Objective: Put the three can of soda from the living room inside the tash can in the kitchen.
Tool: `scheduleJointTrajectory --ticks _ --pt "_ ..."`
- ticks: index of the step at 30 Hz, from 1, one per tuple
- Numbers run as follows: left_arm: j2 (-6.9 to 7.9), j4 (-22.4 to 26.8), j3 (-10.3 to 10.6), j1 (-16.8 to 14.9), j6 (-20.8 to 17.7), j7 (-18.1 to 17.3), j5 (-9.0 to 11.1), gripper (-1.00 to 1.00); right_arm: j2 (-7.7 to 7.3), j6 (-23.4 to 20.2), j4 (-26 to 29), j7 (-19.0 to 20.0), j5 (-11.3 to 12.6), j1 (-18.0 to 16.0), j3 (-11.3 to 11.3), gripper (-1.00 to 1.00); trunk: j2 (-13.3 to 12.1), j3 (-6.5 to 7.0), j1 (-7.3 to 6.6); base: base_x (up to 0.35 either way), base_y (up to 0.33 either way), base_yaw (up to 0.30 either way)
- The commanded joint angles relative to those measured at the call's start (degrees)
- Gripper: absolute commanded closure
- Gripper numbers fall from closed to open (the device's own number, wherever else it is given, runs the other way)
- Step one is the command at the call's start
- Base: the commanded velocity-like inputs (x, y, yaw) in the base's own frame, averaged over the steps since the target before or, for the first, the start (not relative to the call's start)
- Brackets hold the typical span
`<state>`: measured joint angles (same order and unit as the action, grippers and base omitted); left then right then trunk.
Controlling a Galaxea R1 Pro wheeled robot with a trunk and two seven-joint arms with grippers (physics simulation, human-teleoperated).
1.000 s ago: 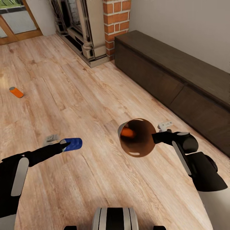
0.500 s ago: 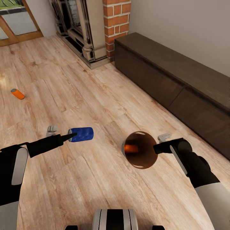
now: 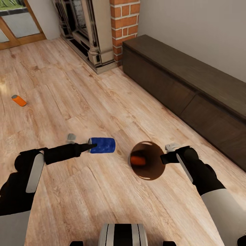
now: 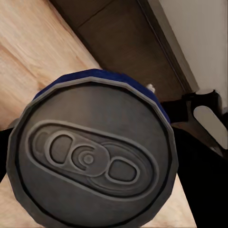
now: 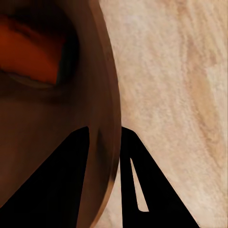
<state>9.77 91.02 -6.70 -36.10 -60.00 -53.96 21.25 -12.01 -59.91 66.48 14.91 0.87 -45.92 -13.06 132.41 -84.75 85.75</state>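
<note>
While carried over the plank floor: blue can in left end effector, bin rim pinched by right end effector.
Silver pull-tab top seen from left wrist; orange can inside bin, partly shadowed; second orange can lying far left.

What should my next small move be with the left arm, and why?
Probably carry the dark blue soda can in the left gripper rightward to the mouth of the glossy copper-brown bin, then release. The right gripper holds that bin by its rim, tilted toward the can, with one orange can already inside. A gap of floor separates blue can and bin.
</note>
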Motion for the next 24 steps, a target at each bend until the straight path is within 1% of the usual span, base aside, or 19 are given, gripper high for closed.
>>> scheduleJointTrajectory --ticks 1,3,4,5,6,8,9,10,12,13,14,15,16,18,19,23,24 --pt "-0.52 -0.2 0.8 -0.9 0.0 0.1 -0.2 1.00 0.54 -0.1 0.0 0.1 1.0 0.0 0.0 1.00 0.0 0.00 -0.01 0.000 0.000 0.000" --pt "-1.28 -0.4 1.4 -1.7 0.0 0.2 -0.3 1.00 1.05 -0.1 -0.1 0.1 1.0 -0.1 -0.1 1.00 0.0 0.00 -0.01 0.000 0.000 0.000" --pt "-2.30 -1.0 2.3 -2.8 0.0 0.4 -0.5 1.00 1.56 -0.1 -0.1 0.1 1.0 -0.1 -0.1 1.00 0.0 0.00 -0.01 0.000 0.000 0.000" --pt "-2.79 -1.4 2.8 -3.3 0.0 0.6 -0.5 1.00 1.75 -0.1 -0.1 0.1 1.0 -0.1 -0.1 1.00 0.0 0.00 -0.01 0.000 0.000 0.000" --pt "-3.60 -2.0 4.1 -4.2 0.0 1.2 -0.5 1.00 2.09 -0.1 -0.1 0.1 1.0 0.0 -0.1 1.00 0.0 0.00 -0.01 0.000 0.000 0.000" --pt "-4.22 -2.4 5.4 -5.1 0.0 2.3 -0.6 1.00 2.39 -0.1 -0.1 0.1 1.0 -0.1 -0.3 1.00 0.0 0.00 -0.01 0.000 0.000 0.000" --pt "-4.78 -2.7 6.6 -5.8 0.0 3.5 -0.6 1.00 2.61 -0.1 -0.1 0.1 1.0 -0.1 -0.4 1.00 0.0 0.00 -0.01 0.000 0.000 0.000" --pt "-5.11 -2.8 7.1 -6.2 0.0 4.1 -0.6 1.00 2.70 -0.1 -0.1 0.1 1.0 -0.1 -0.5 1.00 0.0 0.00 -0.01 0.000 0.000 0.000" --pt "-7.09 -3.1 8.5 -6.9 0.0 6.3 -0.6 1.00 3.17 -0.1 -0.1 0.1 1.0 -0.1 -0.6 1.00 0.0 0.00 -0.01 0.000 0.000 0.000" --pt "-7.69 -3.2 8.9 -7.0 0.0 7.0 -0.6 1.00 3.27 -0.1 -0.1 0.1 1.0 -0.1 -0.7 1.00 0.0 0.00 -0.01 0.000 0.000 0.000" --pt "-8.81 -3.6 9.8 -7.1 0.0 8.3 -0.7 1.00 3.41 -0.1 -0.1 0.1 1.0 -0.1 -0.7 1.00 0.0 0.00 -0.01 0.000 0.000 0.000" --pt "-9.30 -3.9 10.4 -7.2 0.0 9.1 -0.7 1.00 3.46 -0.1 -0.1 0.1 0.9 -0.1 -0.7 1.00 0.0 0.00 -0.01 0.000 0.000 0.000" --pt "-10.07 -4.3 11.9 -7.3 0.0 10.7 -0.7 1.00 3.53 -0.1 -0.1 0.1 0.9 -0.1 -0.7 1.00 0.0 0.00 -0.01 0.000 0.000 0.000" --pt "-10.61 -4.6 13.5 -7.3 0.0 12.5 -0.6 1.00 3.57 -0.1 -0.1 0.1 0.9 -0.2 -0.7 1.00 0.0 0.00 -0.01 0.000 0.000 0.000" --pt "-11.41 -5.3 15.7 -7.4 0.0 15.9 -0.6 1.00 3.62 -0.1 -0.1 0.1 0.9 -0.5 -0.7 1.00 0.0 0.00 -0.01 0.000 0.000 0.000" --pt "-12.69 -6.8 17.1 -7.3 0.0 19.0 -0.7 1.00 3.68 -0.1 -0.2 0.0 0.9 -1.4 -0.7 1.00 0.0 0.00 -0.01 0.000 0.000 0.000" --pt "-12.91 -7.0 17.8 -7.3 0.0 19.8 -0.7 1.00 3.72 -0.1 -0.2 -0.1 0.9 -1.8 -0.7 1.00 0.0 0.00 -0.01 0.000 0.000 0.000"
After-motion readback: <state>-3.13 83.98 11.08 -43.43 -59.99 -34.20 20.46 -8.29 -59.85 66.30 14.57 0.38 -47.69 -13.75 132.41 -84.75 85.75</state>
